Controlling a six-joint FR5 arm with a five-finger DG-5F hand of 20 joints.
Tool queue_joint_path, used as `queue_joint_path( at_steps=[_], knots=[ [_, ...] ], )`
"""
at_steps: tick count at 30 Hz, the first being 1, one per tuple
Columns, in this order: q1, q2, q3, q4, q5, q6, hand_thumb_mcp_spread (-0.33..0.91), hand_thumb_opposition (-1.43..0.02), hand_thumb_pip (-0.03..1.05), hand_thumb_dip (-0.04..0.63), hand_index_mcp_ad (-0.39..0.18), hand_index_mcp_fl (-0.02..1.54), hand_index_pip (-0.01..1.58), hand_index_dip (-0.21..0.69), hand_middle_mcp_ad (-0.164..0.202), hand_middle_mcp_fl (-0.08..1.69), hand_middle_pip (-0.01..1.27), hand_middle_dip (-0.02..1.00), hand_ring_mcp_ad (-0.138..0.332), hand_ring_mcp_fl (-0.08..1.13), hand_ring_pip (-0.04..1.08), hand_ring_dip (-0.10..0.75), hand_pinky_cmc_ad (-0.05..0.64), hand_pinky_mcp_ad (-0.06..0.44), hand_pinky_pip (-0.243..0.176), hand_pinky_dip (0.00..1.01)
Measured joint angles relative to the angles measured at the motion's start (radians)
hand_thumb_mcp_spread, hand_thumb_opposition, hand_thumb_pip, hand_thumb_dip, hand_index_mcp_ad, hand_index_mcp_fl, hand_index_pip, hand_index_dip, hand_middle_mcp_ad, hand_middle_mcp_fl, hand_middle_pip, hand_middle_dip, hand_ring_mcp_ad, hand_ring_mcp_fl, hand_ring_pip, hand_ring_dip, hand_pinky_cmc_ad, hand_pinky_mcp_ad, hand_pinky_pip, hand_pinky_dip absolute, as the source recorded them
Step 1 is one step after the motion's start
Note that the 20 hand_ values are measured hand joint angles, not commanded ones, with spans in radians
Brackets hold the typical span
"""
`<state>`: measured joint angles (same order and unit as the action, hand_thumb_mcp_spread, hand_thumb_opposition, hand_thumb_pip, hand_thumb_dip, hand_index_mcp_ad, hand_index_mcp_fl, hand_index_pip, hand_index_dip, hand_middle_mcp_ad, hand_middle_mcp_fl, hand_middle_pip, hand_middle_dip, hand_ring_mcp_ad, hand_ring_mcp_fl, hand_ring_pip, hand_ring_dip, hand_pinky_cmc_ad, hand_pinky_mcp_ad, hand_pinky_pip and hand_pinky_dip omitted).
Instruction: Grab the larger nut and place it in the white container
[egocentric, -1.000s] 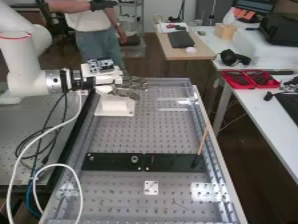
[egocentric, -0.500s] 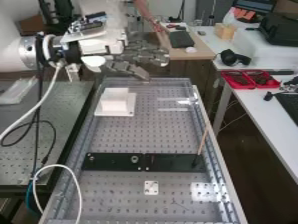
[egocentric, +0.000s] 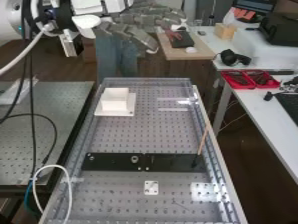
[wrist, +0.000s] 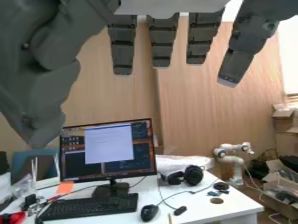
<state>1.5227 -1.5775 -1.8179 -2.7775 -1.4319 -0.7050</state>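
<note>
Ideally, we park the dark grey mechanical hand, fingers loosely open, well clear of the white boxy container.

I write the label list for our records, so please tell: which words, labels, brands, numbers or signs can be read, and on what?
No text is readable.
Monitor: too small to read.
Keyboard: key marks too small to read.
White container and flat black bar: no lettering visible.
</note>
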Motion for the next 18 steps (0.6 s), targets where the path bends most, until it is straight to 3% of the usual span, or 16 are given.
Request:
queue_joint_path(
  at_steps=[18],
  knots=[
    [-0.002, -0.032, 0.101, -0.177, 0.001, 0.004, 0.10, -0.78, 0.65, 0.150, -0.126, 0.09, 0.33, 0.000, 0.070, 0.00, 0.13, 0.25, 0.159, 0.00, 0.09, 0.150, 0.361, 0.312, -0.112, 0.62]
  ],
)
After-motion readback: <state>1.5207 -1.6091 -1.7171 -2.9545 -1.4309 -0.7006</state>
